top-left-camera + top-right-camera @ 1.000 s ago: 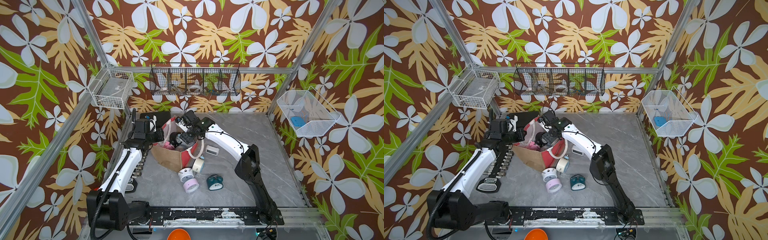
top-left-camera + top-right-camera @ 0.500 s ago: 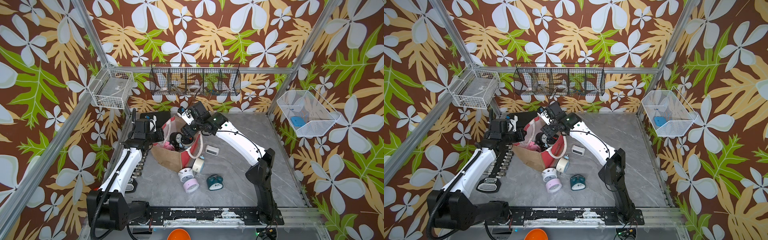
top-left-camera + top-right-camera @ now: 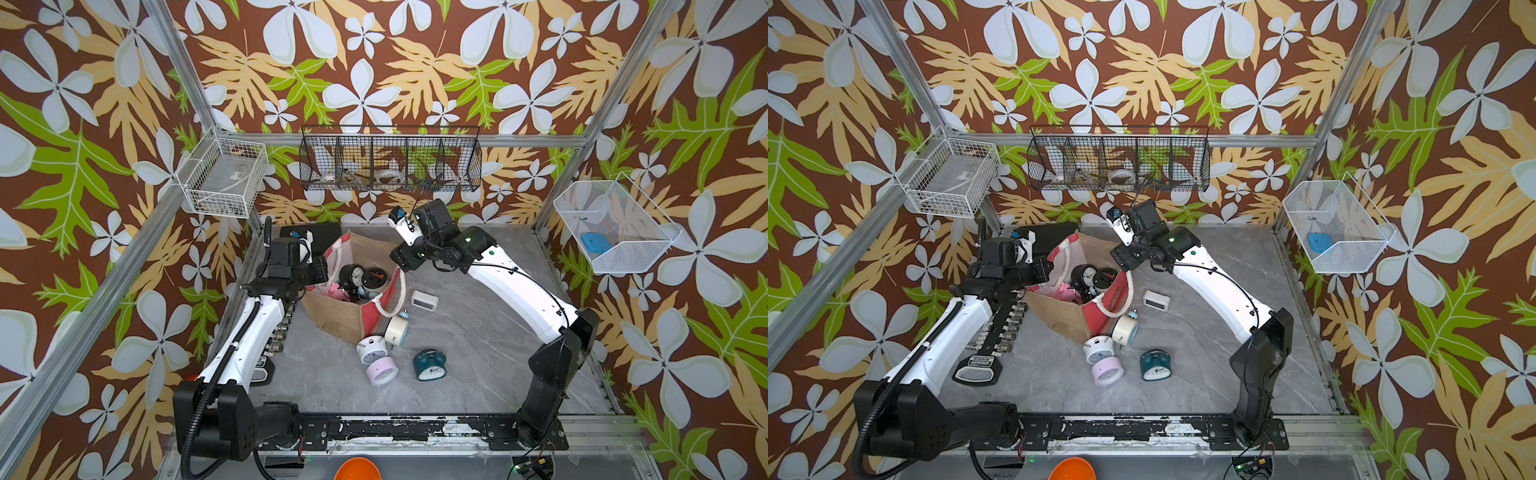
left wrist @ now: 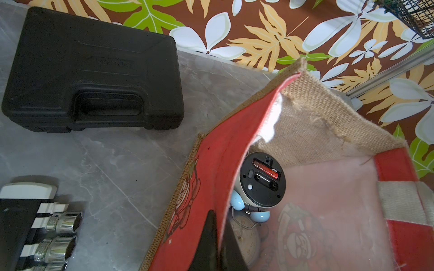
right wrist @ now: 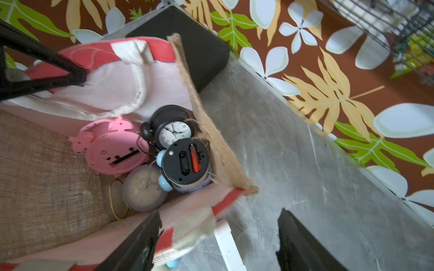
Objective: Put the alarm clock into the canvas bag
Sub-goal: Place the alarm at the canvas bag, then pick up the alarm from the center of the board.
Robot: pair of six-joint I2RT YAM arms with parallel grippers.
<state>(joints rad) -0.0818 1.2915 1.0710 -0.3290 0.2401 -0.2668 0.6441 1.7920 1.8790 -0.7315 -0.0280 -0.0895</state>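
Left of the canvas bag (image 3: 332,318), past its far corner, noted a closed black case (image 4: 94,70) flat on the grey table (image 3: 478,332); logged a rail of chrome sockets (image 4: 56,223) along the bag's left flank, apart from it. At the bag's left red panel, found the left gripper (image 4: 219,225) clenched on the rim, one finger inside, one outside. Inside the bag, located the alarm clock (image 5: 185,162): pale blue bells, black back up, red battery showing, tucked in the corner nearest the right gripper (image 5: 220,213). Counted three more beside it in the bag: pink clock (image 5: 112,150) back up, black clock (image 5: 173,135) with white dial, grey clock (image 5: 141,187) dial up. Above the bag's right rim, recorded the right gripper released, jaws wide, nothing between them. Right of the bag, on the table, logged a white digital clock (image 3: 424,300); just beside the bag's near corner, a cream clock (image 3: 397,330) and a white clock (image 3: 368,349); beyond those, a lilac clock (image 3: 381,372) and a teal clock (image 3: 430,365), apart from the bag.
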